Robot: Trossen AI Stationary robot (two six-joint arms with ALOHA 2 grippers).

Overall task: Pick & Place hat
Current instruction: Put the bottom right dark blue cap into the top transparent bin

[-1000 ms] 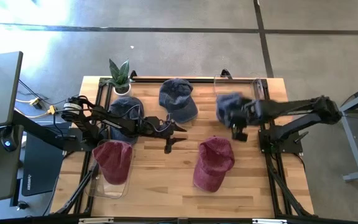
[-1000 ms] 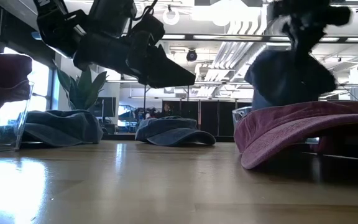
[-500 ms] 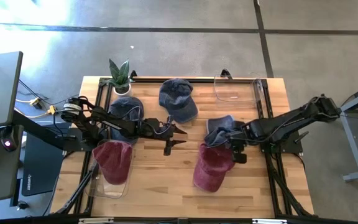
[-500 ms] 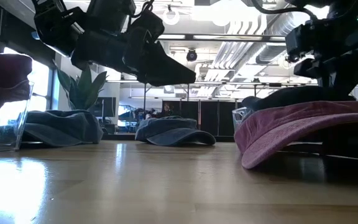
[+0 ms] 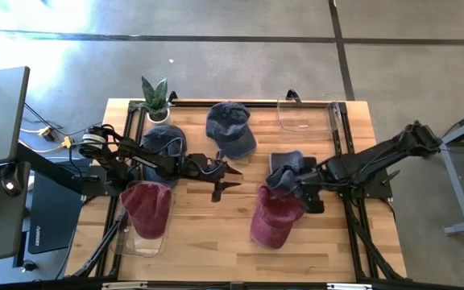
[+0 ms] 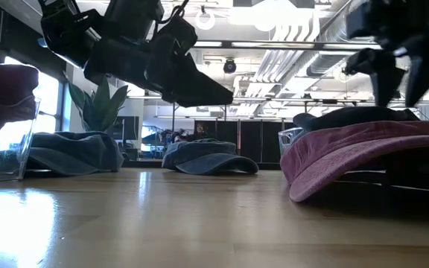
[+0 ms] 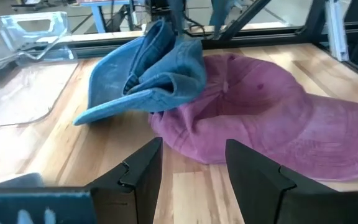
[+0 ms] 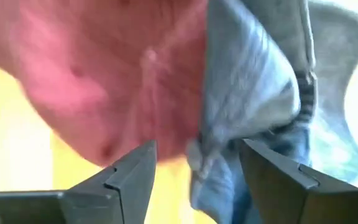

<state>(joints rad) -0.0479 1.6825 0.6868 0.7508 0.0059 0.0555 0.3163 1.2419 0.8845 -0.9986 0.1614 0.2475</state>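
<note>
Denim hat [image 5: 284, 169] lying crumpled on maroon hat [image 5: 274, 213]; I'm seeing right gripper [image 5: 303, 193] jaws wide, nothing held. Left gripper [image 5: 225, 179] hovering mid-bench, jaws parted, empty. Placement looking done.

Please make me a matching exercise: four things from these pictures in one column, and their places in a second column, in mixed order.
Things:
1. crumpled blue hat
2. plant
3. red hat on the left
4. empty clear bin

Places:
A. in a clear bin at the table's left front
B. far right corner of the table
C. leaning on the other red hat
D. far left corner of the table

Pairs: 1-C, 2-D, 3-A, 4-B
</note>
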